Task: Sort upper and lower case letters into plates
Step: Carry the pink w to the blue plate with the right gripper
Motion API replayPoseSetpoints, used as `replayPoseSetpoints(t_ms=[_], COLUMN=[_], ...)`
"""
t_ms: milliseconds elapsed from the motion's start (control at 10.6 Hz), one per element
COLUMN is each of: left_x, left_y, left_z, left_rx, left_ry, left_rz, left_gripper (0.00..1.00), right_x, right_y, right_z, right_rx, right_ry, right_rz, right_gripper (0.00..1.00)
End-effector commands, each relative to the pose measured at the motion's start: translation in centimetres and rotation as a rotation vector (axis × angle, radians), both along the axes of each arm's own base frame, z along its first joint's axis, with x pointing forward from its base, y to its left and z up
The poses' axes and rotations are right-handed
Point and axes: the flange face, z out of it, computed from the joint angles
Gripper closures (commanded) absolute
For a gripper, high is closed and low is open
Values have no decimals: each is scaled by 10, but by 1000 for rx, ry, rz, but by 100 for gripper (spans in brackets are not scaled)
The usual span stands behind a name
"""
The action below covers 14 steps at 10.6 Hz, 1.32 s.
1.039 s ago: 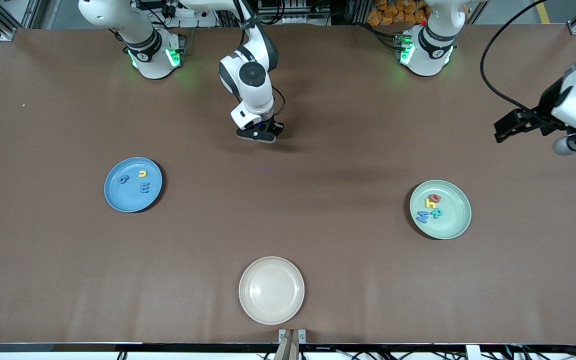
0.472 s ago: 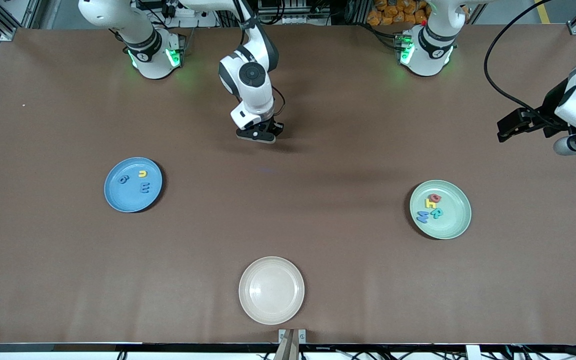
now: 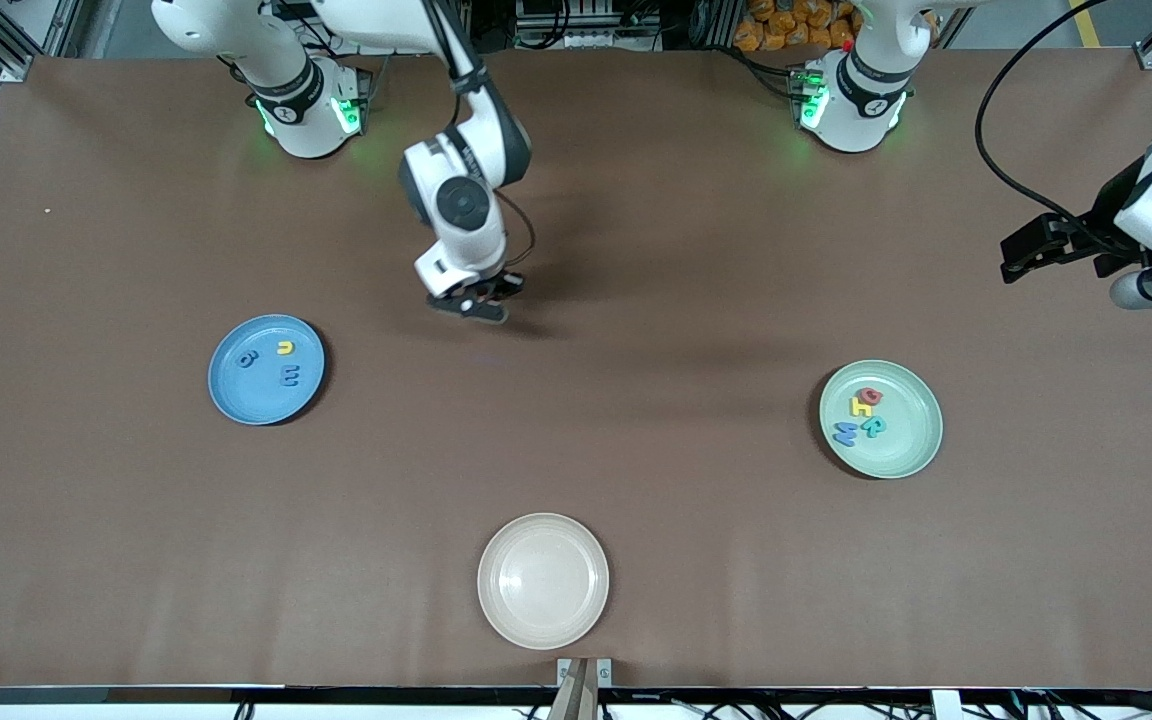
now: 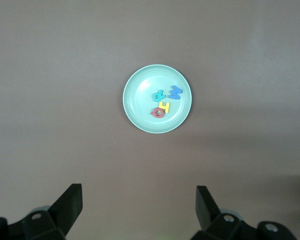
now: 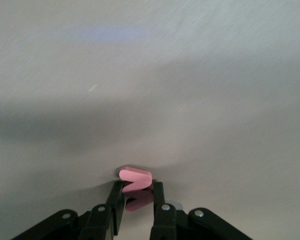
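**Over the brown table, one pink letter held in the air**

On the table (image 3: 636, 520), which fills almost the whole front view, two arms reach from the edge where their bases stand. The right arm bends down over the middle part of the table, toward the blue plate's side. The left arm hangs high over the table's end on its own side.

Three plates lie well apart. The blue plate (image 3: 236, 400) is toward the right arm's end, the green plate (image 3: 911, 440) toward the left arm's end, and the white plate (image 3: 543, 580) sits at the middle of the edge nearest the front camera.

The right gripper (image 3: 476, 305) is clenched on a pink letter (image 5: 135, 176), above bare table. The left gripper (image 4: 139, 202) is released, its fingers wide apart, and the green plate shows between them, well below.

On the blue plate lie a yellow u (image 3: 285, 348), a blue m (image 3: 289, 377) and a blue g (image 3: 247, 358). On the green plate lie a red letter (image 3: 871, 396), a yellow H (image 3: 861, 407), a teal R (image 3: 874, 426) and a blue M (image 3: 846, 433), close together.
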Motion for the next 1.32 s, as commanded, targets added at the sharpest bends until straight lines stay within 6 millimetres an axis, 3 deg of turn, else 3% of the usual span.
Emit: replayPoseSetpoints(t_ms=[0,94,283,472,661,756,1134,1228], left_x=[-7,-7,-8,-8,-7,-7,-6,-7], left_y=[-4,-7,-16,-18,-16,-12,-16,-22], left_z=[5,5,5,5,5,5,5,6], left_rx=[-10,-9,-7,-4,-4,-5,-2,-5], left_ry=[-6,-6,-6,-6,-8,-9,-8,-11], left_rz=[-26,-21,-35,-38,-44,-38,-39,-50], left_gripper=[0,0,0,0,0,0,0,0], right_x=[30,44,72,106,123,129,161,167], right_y=[-47,-72,-117,-169,-210,-234,-379,-396], right_z=[3,5,21,65,90,90,92,85], right_rx=[-6,-6,-1,-25,-28,-38,-81,-102], right_ry=[75,82,104,200,219,221,60,-3], right_rz=[44,44,33,68,72,96,32,16], right_gripper=[91,99,100,100,100,100,98,96])
